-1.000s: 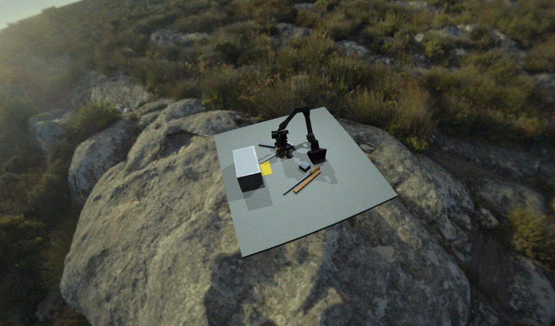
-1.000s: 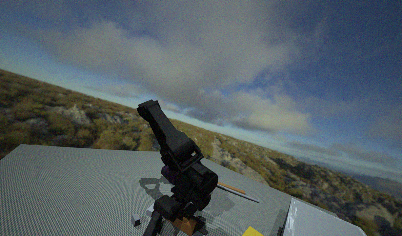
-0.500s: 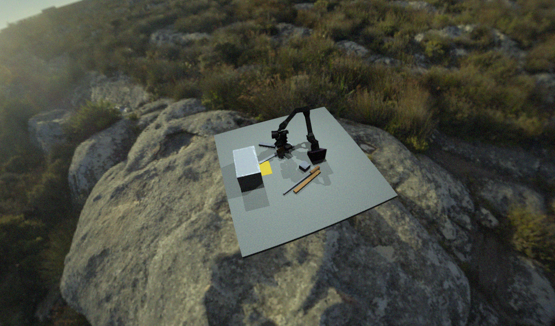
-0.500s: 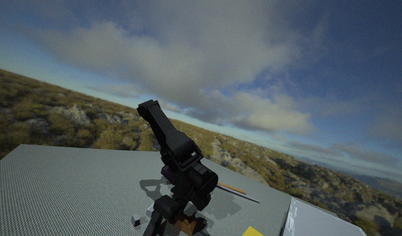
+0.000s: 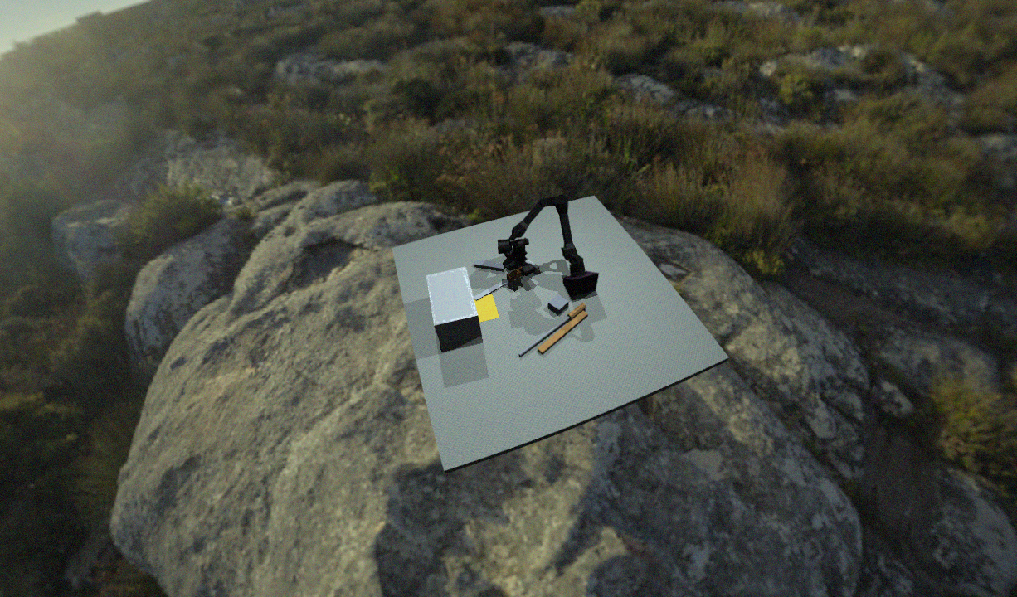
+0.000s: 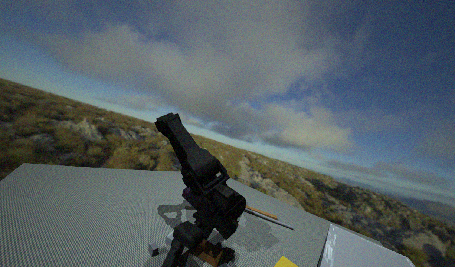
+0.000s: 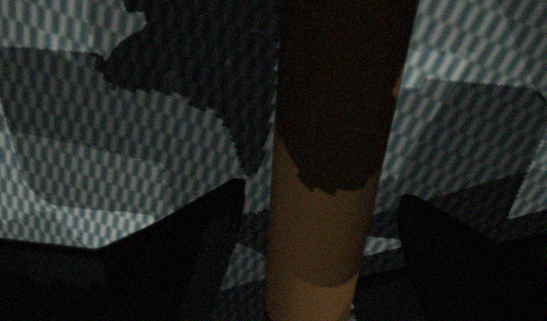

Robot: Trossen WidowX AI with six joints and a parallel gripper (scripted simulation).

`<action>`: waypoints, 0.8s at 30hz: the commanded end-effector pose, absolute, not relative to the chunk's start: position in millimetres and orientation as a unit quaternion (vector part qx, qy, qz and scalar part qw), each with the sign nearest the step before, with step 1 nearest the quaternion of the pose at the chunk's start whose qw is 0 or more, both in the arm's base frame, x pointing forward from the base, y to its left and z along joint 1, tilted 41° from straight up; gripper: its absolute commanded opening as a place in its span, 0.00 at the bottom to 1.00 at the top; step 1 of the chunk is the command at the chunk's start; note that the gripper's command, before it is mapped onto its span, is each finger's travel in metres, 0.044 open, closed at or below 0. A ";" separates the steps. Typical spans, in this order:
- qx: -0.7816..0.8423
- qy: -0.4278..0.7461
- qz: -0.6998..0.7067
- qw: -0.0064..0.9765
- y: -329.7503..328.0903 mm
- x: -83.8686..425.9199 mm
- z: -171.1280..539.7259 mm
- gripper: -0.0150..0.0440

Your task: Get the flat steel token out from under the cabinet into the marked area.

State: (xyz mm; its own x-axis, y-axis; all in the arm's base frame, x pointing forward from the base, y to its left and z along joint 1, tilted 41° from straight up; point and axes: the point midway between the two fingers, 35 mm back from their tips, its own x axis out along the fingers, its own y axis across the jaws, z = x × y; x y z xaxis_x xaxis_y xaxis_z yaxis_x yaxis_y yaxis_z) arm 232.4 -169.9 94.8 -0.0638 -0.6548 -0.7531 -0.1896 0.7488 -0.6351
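Note:
My gripper (image 5: pixel 515 280) (image 7: pixel 320 198) is open around a brown tool handle (image 6: pixel 209 254) (image 7: pixel 319 232); dark table shows between each fingertip and the handle in the wrist view. The tool's thin grey shaft (image 5: pixel 490 291) runs along the table towards the cabinet (image 5: pixel 451 291) (image 6: pixel 362 249). Its far end is at the cabinet's edge, beside the yellow marked area (image 5: pixel 487 308) (image 6: pixel 284 262); whether it reaches beneath is unclear. The token is not visible in any view, nor are the vent slots.
A thin rod (image 5: pixel 545 335) (image 6: pixel 272 219) with an orange handle lies beside an orange strip (image 5: pixel 562 333) (image 6: pixel 264 212). A small grey block (image 5: pixel 557 304) lies near the arm's base (image 5: pixel 580 283). A dark bar (image 5: pixel 488 266) lies behind the tool. Another small block (image 6: pixel 153 249) shows in the exterior view.

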 end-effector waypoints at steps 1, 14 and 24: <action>-0.301 0.707 -0.186 0.612 -171.0 227.1 91.7 0.71; -0.300 0.705 -0.189 0.615 -170.4 231.2 94.3 0.44; -0.300 0.705 -0.188 0.614 -170.4 228.5 95.2 0.25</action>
